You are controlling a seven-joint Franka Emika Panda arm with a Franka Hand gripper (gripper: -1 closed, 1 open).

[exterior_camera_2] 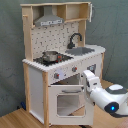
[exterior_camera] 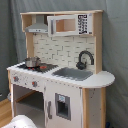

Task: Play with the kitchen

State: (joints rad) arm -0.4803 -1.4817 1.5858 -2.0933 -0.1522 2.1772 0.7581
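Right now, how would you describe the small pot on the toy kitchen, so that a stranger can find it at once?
Find the kitchen, tall, white and light wood. On its counter, the black stovetop lies beside the sink, under the grey hood. The pot stands there: the only shiny metal thing on the stovetop.

From my feed the wood floor (exterior_camera_2: 20,119) carries just the kitchen (exterior_camera_2: 57,65), standing upright with floor showing around 7 o'clock.
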